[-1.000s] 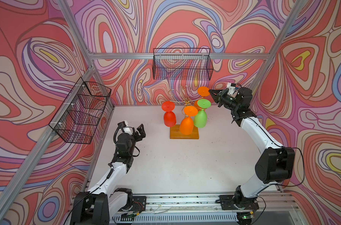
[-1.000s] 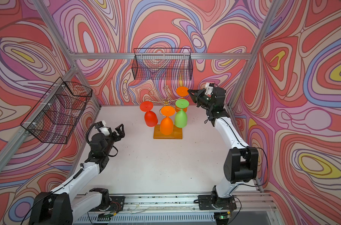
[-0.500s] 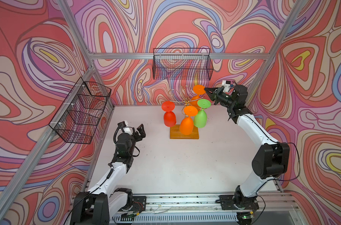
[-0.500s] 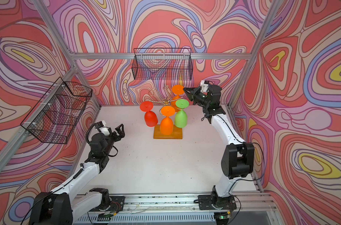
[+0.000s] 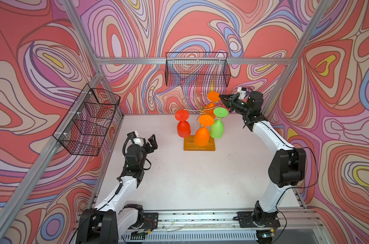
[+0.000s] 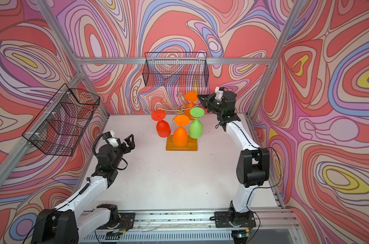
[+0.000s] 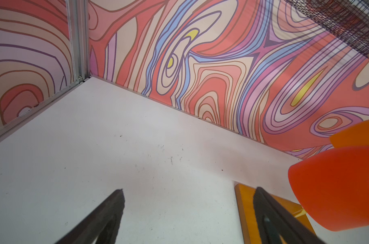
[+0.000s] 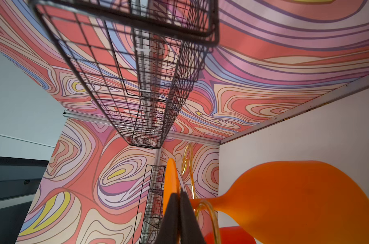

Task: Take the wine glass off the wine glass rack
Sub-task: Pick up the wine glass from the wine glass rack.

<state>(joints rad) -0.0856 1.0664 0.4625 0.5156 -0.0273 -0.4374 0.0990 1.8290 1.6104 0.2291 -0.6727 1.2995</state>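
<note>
The wine glass rack [image 5: 202, 109] stands at the 12 o'clock end of the bench [image 5: 179, 179]. Its twisted stem is mostly hidden behind the hanging glasses; only the wooden base [image 5: 190, 146] and the curled gold arms show clearly. The orange wine glass [image 5: 213, 96] hangs upside down on the rack's 1 o'clock arm. In both top views its bowl is largely covered by the green glass [image 5: 217, 128] and the wire.

The right end effector [image 5: 221, 97] meets that glass's foot from 3 o'clock, but the contact is too small to read there. The right wrist view settles it: the fingers [image 8: 171, 215] are pressed together on the edge of the foot, seen edge-on, with most of the bowl showing beside a gold arm.

The left end effector [image 5: 151, 142] hovers at 9 o'clock of the base, jaws spread wide and holding nothing. Its wrist view catches part of the base, part of the red glass [image 7: 335, 190] and part of an orange glass, all cropped by the frame.
</note>
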